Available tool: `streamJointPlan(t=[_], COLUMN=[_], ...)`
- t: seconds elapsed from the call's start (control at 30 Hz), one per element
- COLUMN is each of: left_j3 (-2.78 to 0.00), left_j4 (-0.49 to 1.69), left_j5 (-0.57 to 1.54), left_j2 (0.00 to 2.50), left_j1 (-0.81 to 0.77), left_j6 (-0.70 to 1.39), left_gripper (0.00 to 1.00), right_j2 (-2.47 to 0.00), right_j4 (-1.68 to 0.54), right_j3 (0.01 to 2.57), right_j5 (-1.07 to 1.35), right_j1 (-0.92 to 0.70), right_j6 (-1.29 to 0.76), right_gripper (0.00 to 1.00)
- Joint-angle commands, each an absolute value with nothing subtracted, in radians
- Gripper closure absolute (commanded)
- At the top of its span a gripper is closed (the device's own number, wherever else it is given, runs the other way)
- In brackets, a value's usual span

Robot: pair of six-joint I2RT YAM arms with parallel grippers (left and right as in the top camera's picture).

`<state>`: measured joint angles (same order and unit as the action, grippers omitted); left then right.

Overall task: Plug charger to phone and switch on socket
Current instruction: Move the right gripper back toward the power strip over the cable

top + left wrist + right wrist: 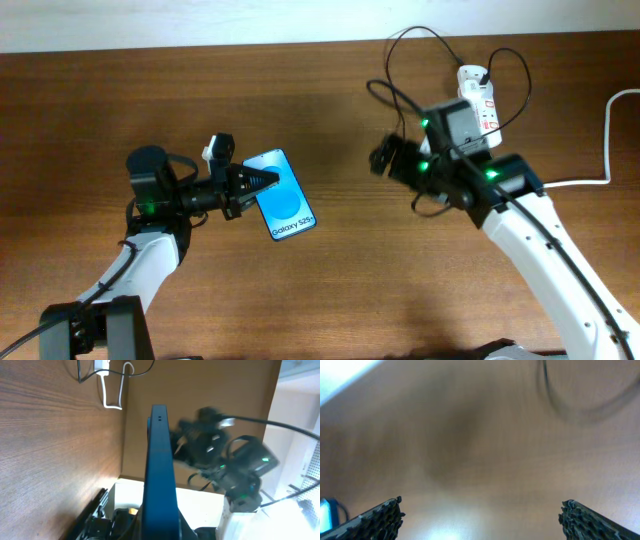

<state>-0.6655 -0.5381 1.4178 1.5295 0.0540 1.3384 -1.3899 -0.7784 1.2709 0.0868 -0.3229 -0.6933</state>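
The phone, blue screen up, is clamped at its left end by my left gripper and held off the wooden table. In the left wrist view the phone stands edge-on between the jaws. My right gripper is open and empty, to the right of the phone and apart from it. Its fingers are spread wide over blurred table. The charger's black cable loops at the back by the white socket. A blurred loop of the cable shows in the right wrist view. Its plug tip is hidden.
The socket's thick white cord runs along the right edge of the table. The right arm reaches in from the lower right, the left arm from the lower left. The table's far edge meets a white wall.
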Motion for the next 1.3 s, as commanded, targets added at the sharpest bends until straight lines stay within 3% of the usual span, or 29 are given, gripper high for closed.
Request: streamJointPlan(t=[0.0,0.23,0.53,0.77,0.9,1.03,1.1,1.2,1.27], left_j3=[-0.682,-0.682,-0.682,-0.682,-0.682,-0.682,-0.682,-0.682,-0.682], left_j4=[-0.544,-0.543,-0.543,-0.463,-0.331,-0.327,-0.327,-0.325,-0.268], left_j5=[1.448,1.452,1.442,1.419,1.355,1.310,1.308,1.308,1.285], left_j2=[1.514,1.514,1.514,1.514,1.514,1.514,1.514,1.514,1.514], left_j1=[0.057,0.057,0.057,0.057,0.057,0.057,0.057,0.057,0.057], left_j6=[1.304,1.304,1.304,1.333,1.335,1.335,1.334,1.338,1.361], left_gripper=[1.00,1.00,1.00,1.00,1.00,1.00,1.00,1.00,1.00], right_j2=[-1.412,-1.625,-1.908,-2.089,-2.133,-2.133,-2.132,-2.118,-2.084], right_j4=[-0.704,-0.523,-0.248,-0.102,-0.089,-0.093,-0.096,-0.123,-0.168], right_j3=[1.292,1.293,1.293,1.296,1.296,1.308,1.311,1.322,1.332], right_j5=[-0.149,-0.184,-0.042,-0.037,-0.037,-0.026,0.018,0.070,0.075], right_j1=[-0.318,-0.249,-0.182,-0.180,-0.171,-0.163,-0.162,-0.162,-0.162], right_j6=[-0.452,-0.432,-0.396,-0.397,-0.400,-0.400,-0.400,-0.400,-0.400], right_gripper=[0.02,0.02,0.00,0.11,0.25,0.53,0.72,0.91,0.96])
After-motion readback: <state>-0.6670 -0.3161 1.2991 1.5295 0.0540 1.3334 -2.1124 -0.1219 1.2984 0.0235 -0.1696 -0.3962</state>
